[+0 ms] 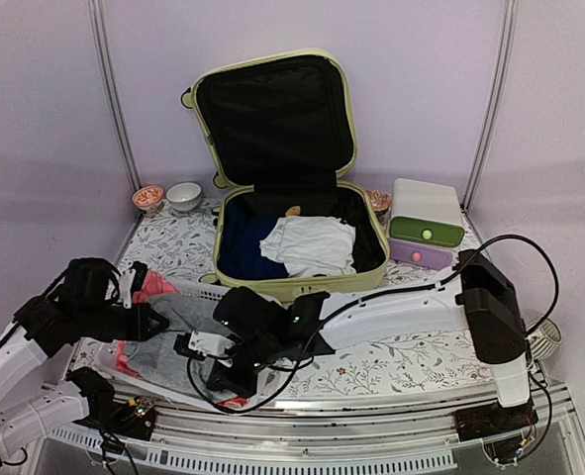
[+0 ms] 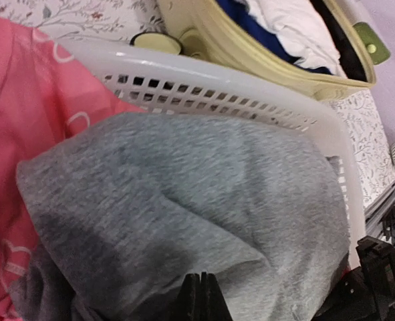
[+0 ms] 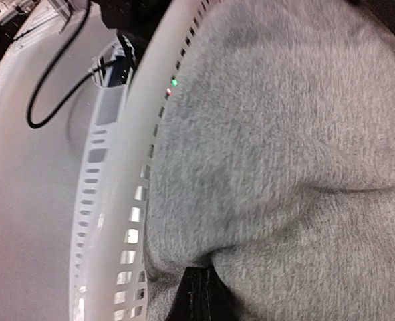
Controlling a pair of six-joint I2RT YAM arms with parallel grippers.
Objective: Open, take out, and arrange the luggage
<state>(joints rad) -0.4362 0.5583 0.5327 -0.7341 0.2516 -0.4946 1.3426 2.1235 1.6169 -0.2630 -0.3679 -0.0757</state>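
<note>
Luggage point(image 1: 302, 285) lies open, long axis left-right, wheels left; left tool point(image 2: 198, 294) and right tool point(image 3: 200, 295) pinch grey garment point(image 2: 184, 194).

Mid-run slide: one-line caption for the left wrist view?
Left gripper shut at a grey garment in the white basket, pink cloth beside, open luggage behind.

Premises: a robotics test booth. Plain lilac wall panels point(image 1: 40, 109) stand behind the luggage point(image 1: 272, 119); in front of it, cabled robot arms point(image 1: 411, 309) sit at a metal rail point(image 1: 371, 426) edging a floral-clothed table point(image 1: 396, 366).
</note>
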